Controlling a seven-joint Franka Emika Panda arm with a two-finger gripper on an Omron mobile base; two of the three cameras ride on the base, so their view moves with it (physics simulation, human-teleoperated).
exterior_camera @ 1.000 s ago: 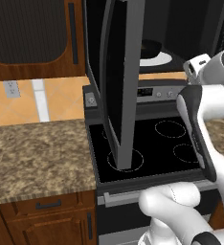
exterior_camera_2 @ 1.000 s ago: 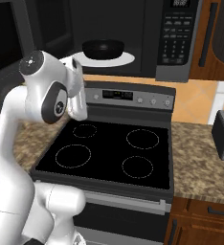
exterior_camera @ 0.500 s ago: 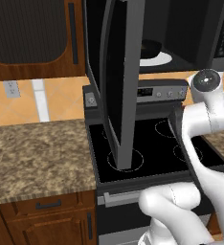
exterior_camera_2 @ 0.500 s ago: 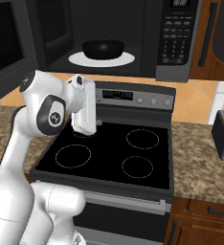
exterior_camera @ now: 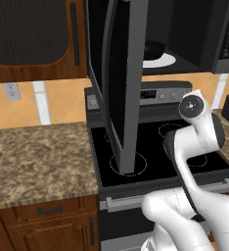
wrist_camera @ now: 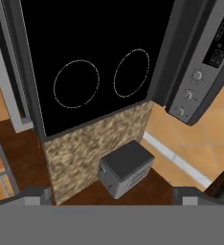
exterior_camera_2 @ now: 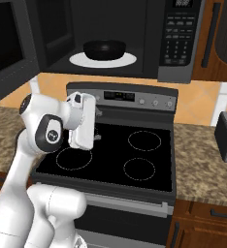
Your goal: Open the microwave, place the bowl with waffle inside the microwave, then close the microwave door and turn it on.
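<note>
microwave (exterior_camera_2: 178,43): open | bowl with waffle (exterior_camera_2: 104,49): on turntable (exterior_camera_2: 81,60) inside

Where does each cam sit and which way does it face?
Left base view: behind the arm's left, facing forward-down at the open door, stove and counter; arm at lower right.
Right base view: behind the arm's right, facing the microwave with the bowl inside; arm at lower left.
Hand view: on the hand, looking down over stove burners, knob panel and toaster; open pincer tips at bottom.
Shared: stove and toaster in all three; microwave and bowl in both base views.
</note>
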